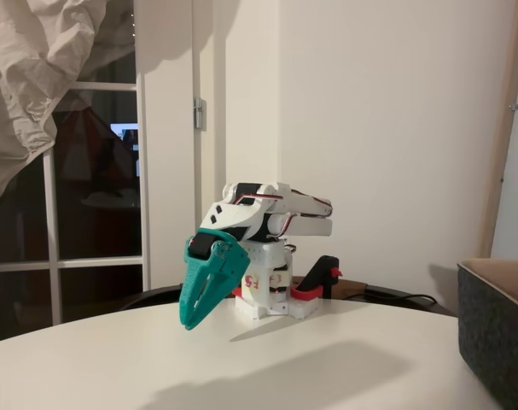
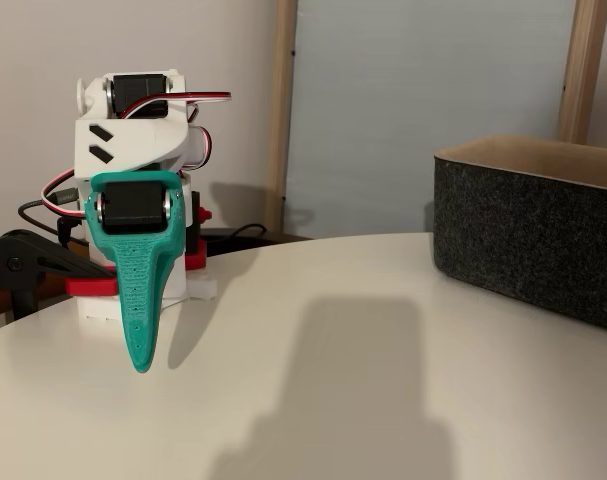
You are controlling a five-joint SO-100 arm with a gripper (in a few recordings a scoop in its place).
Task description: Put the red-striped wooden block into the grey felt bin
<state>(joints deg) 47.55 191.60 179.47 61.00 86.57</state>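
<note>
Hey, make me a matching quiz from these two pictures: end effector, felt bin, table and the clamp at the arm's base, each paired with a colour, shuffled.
Things:
1. end effector
2. grey felt bin
3. table
4. clamp

Colours:
A. white
B. black with red parts
C. teal
D. dark speckled grey outside, tan inside

Pairs: 1-C, 2-D, 3-A, 4-B
</note>
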